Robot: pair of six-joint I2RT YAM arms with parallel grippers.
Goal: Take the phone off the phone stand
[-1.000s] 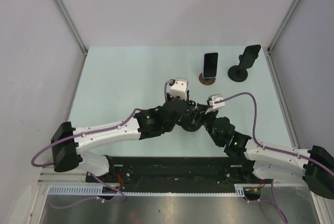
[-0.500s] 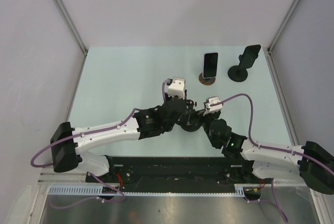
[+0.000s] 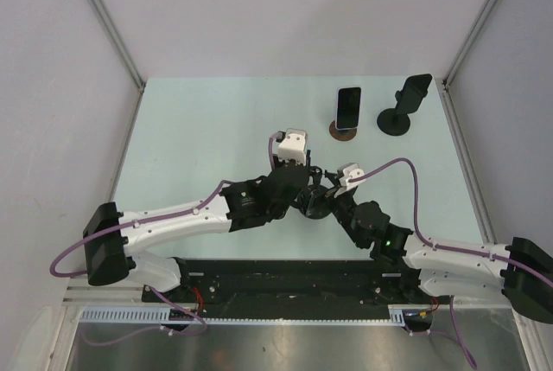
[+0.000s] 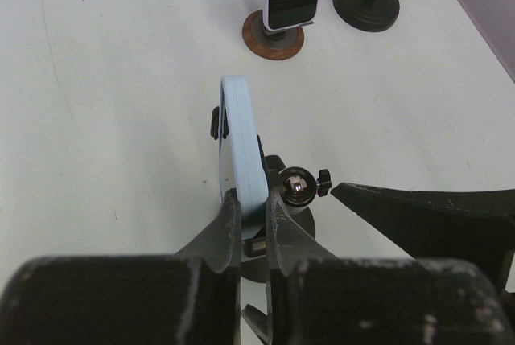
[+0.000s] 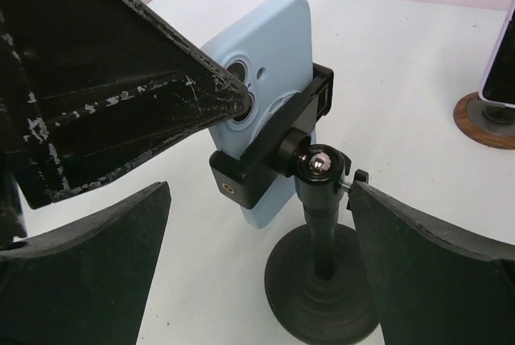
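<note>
A light blue phone (image 4: pixel 240 140) stands on edge, clamped in a black phone stand (image 5: pixel 322 281) with a ball joint (image 4: pixel 298 186) at mid-table. My left gripper (image 4: pixel 251 200) is shut on the phone's near edge, one finger on each face. In the right wrist view the left finger presses the phone's back (image 5: pixel 265 47) beside the camera lens. My right gripper (image 5: pixel 259 200) is open, with its fingers either side of the stand's post and touching nothing. In the top view both grippers (image 3: pixel 298 182) (image 3: pixel 327 195) meet over the stand (image 3: pixel 313 207) and hide the phone.
A second phone with a dark screen (image 3: pixel 348 106) stands on a brown round base (image 4: pixel 273 38) at the back. A black stand (image 3: pixel 400 110) holding a dark phone is to its right, near the right wall. Walls enclose the table on three sides.
The right arm has shifted slightly left and nearer, its wrist edging in on the stand. The left arm has barely moved and still holds the phone.
</note>
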